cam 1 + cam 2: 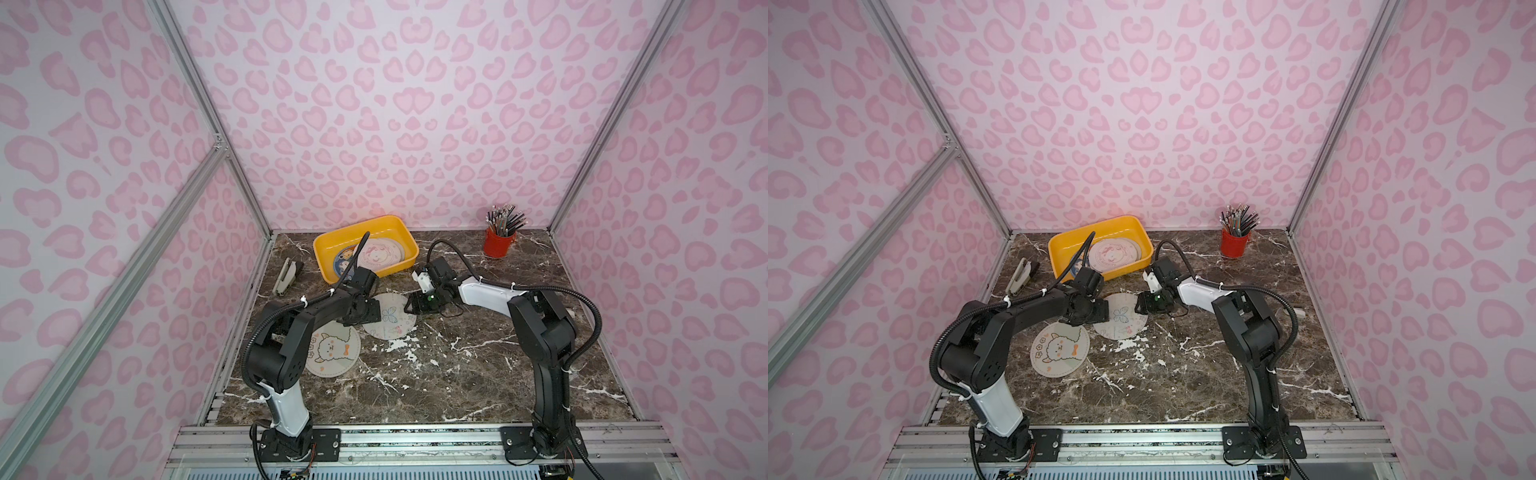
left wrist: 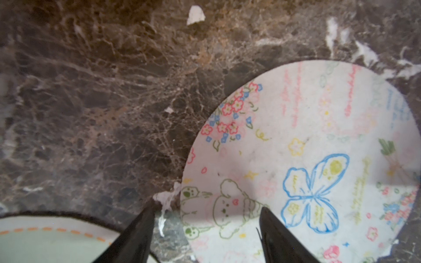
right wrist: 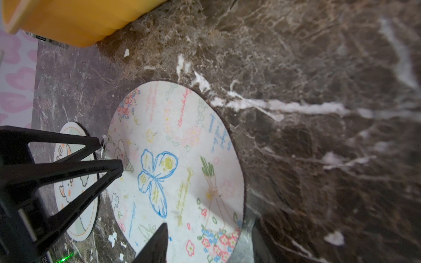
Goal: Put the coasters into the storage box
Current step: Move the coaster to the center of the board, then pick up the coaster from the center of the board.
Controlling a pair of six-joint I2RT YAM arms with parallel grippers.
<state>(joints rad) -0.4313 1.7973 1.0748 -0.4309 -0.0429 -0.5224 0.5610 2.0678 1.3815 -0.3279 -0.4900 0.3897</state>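
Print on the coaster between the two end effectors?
The coaster is white, with a blue-outlined butterfly and pink and blue flower clusters. Best in the left wrist view.

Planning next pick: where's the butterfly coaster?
In both top views the butterfly coaster lies mid-table between the left gripper and right gripper, right of the alpaca coaster.

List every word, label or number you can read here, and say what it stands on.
Nothing is clear enough to quote.
Butterfly coaster: script-like lines in pink, blue and yellow, too blurred to read.
Sheep coaster: drawings only, no lettering seen.
Coasters in the box: any lettering too small to read.
Dark strip by the box: white print, too small to read.
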